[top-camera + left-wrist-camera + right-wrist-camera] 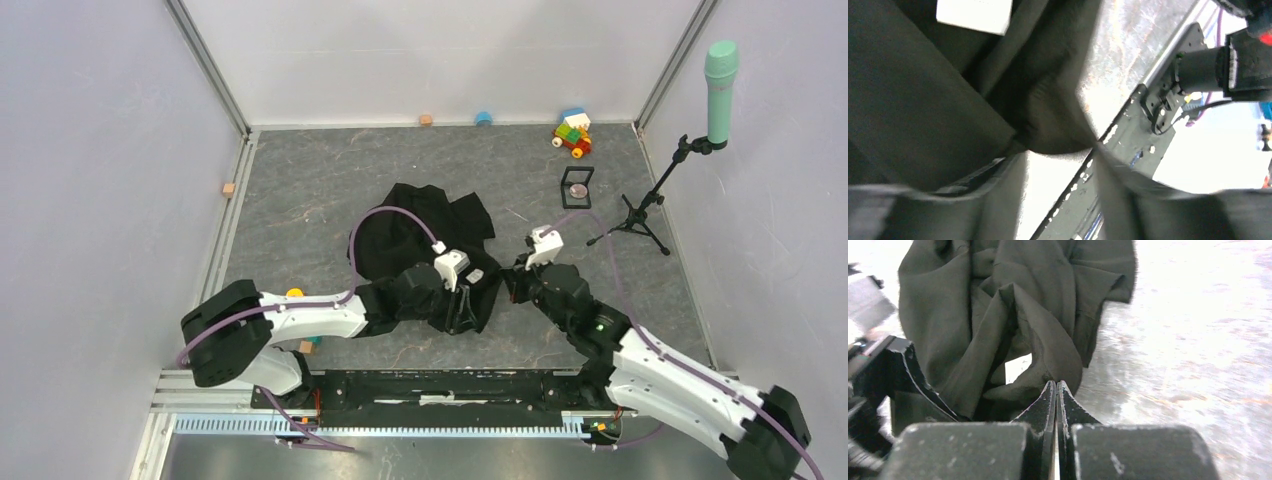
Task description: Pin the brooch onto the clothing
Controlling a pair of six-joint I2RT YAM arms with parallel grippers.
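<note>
Brooch: the brooch (577,189) lies in a small black frame (578,171) at the far right of the bench (300,190), well apart from both arms. Neither arm has it.
Shirt: the shirt (410,235) sits crumpled mid-bench, folded over itself, with no flat patch laid out for pinning that I can see.
Right gripper: the right gripper (1056,385) is closed tight, its tips right at a fold on the shirt's right edge. It looks to be nipping that fold, though the cloth is thin and I can't swear to it.
Left gripper: the left gripper (463,302) is down at the shirt's near side. Its own view is blurred, but the 2 fingers stand apart with cloth ahead of them and nothing clamped.
Done: none of the pinning itself, I'd say; at most the shirt is being taken hold of.
Left: spread or steady the shirt, fetch the brooch from the frame, bring it across, fasten it on.
Progress: early, with 0 of the main steps finished by my reckoning.
</note>
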